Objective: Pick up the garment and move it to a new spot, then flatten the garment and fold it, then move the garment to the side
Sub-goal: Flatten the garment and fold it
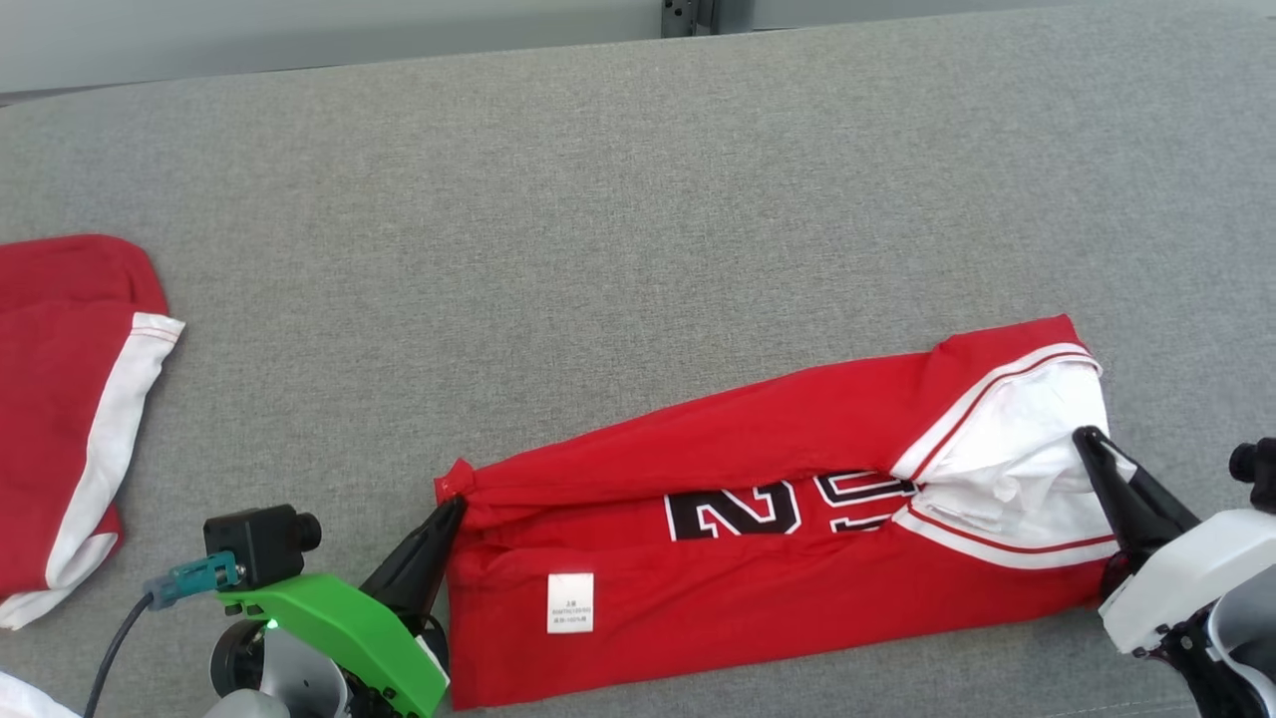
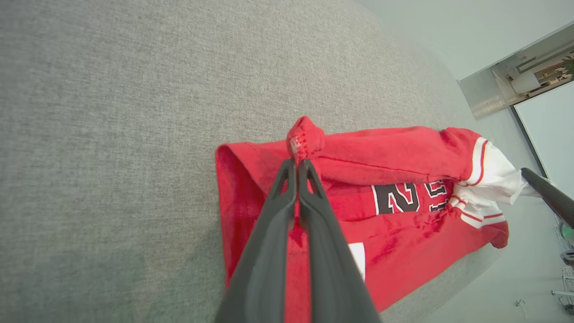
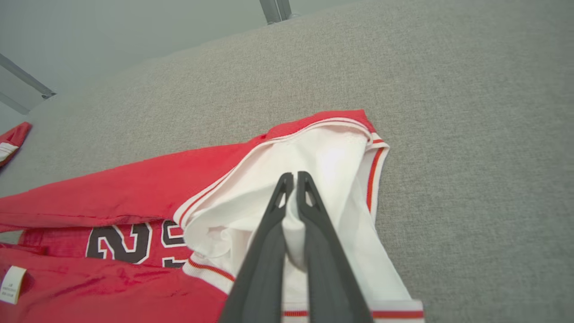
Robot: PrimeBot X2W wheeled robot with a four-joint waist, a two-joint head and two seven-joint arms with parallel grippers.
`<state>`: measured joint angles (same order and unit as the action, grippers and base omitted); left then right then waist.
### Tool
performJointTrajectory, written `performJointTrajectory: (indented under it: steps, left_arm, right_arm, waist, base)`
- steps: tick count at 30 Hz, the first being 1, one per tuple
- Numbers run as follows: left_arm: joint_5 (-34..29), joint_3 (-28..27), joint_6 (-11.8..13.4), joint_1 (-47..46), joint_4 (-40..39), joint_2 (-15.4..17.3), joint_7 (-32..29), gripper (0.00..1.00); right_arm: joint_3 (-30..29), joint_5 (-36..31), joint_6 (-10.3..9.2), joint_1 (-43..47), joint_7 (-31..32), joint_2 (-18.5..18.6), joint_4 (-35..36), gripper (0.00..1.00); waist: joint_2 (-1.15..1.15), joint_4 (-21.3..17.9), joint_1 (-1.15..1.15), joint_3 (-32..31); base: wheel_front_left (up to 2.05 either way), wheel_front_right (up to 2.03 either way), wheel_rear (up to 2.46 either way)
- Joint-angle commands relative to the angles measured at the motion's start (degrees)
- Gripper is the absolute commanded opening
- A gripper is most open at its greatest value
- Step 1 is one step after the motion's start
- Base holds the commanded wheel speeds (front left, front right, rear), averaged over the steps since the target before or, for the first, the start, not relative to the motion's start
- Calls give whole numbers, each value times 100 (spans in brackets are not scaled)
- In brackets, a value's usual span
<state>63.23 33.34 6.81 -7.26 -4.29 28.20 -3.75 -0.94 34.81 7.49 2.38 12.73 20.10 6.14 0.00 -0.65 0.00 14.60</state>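
A red jersey (image 1: 758,588) with a black number, white trim and a white label lies folded lengthwise on the grey surface, stretched between both grippers. My left gripper (image 1: 454,507) is shut on its red left end, a pinched tuft (image 2: 301,137) standing above the fingertips. At the other end my right gripper (image 1: 1087,439) is shut on the white armhole panel (image 3: 323,166). The right finger (image 2: 545,193) also shows in the left wrist view beyond the jersey (image 2: 394,179).
A second red garment (image 1: 70,399) with a white stripe lies at the far left edge. The grey padded table (image 1: 638,199) stretches bare behind the jersey; its near edge runs just below the garment. A metal post (image 1: 686,15) stands beyond the back edge.
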Motion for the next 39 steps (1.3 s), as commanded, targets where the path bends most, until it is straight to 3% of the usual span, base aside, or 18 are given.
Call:
performJointTrajectory:
  steps: [1, 4, 5, 6, 7, 8, 9, 15, 19, 22, 24, 27, 31, 39]
  left_arm:
    - [-28, -34, -13, 49, 76, 2, 49, 0]
    - [13, -60, -2, 134, 192, -63, 160, 0]
    - [-7, -62, 5, 163, 228, -62, 199, 0]
    - [-23, -88, 27, 193, 254, -81, 265, 0]
    - [-26, -107, 50, 254, 285, -104, 328, 26]
    - [-67, -77, 74, 313, 311, -106, 368, 50]
    - [-85, -24, 68, 413, 330, -110, 378, 100]
    - [-365, 42, 334, 929, 93, -33, 779, 100]
    - [-729, -295, 705, 1243, -337, -65, 1564, 100]
    - [-1203, -594, 1044, 1343, -384, -140, 1822, 100]
    - [-1510, -756, 1141, 1342, -340, -324, 1878, 100]
    - [-1911, -1207, 1039, 1383, -267, -735, 1894, 100]
    - [-2658, -1576, 710, 1472, -40, -1265, 1897, 100]
    - [-3864, -2379, -171, 1614, 565, -2158, 1895, 100]
  right_arm:
    - [42, -65, 0, 56, -32, -61, -59, 0]
    - [120, -137, 0, 44, -57, -139, -244, 0]
    - [179, -177, 0, 33, -26, -132, -298, 15]
    - [233, -240, 1, 10, -65, -91, -309, 77]
    - [206, -237, 0, -9, -105, -121, -366, 100]
    - [218, -262, -1, -10, -131, -120, -401, 100]
    - [248, -277, -1, 11, -131, -98, -421, 100]
    - [-241, -139, -1, 141, -116, -1, -296, 100]
    - [-803, -341, 0, -45, 198, -22, -307, 100]
    - [-905, -488, 1, -310, 506, -142, -490, 100]
    - [-850, -557, 1, -462, 729, -276, -688, 100]
    - [-772, -709, 1, -703, 932, -384, -997, 100]
    - [-562, -960, 1, -873, 1087, -462, -1559, 100]
    - [-195, -1135, 1, -1138, 1185, -439, -2593, 100]
  waist:
    - [0, -45, 0, -3]
    - [0, -93, 0, -26]
    - [0, -107, 0, -36]
    - [0, -117, 0, -45]
    - [0, -130, 0, -60]
    - [0, -140, 0, -80]
    - [0, -153, 0, -112]
    - [0, -191, 0, -256]
    - [0, -199, 0, -274]
    - [0, -167, 0, -276]
    - [0, -116, 0, -305]
    - [0, -23, 0, -339]
    - [0, 97, 0, -374]
    - [0, 281, 0, -369]
  base:
    - [0, 0, 0]
    - [0, 0, 0]
    - [0, 0, 0]
    - [0, 0, 0]
    - [0, 0, 0]
    - [0, 0, 0]
    - [0, 0, 0]
    - [0, 0, 0]
    - [0, 0, 0]
    - [0, 0, 0]
    - [0, 0, 0]
    - [0, 0, 0]
    - [0, 0, 0]
    - [0, 0, 0]
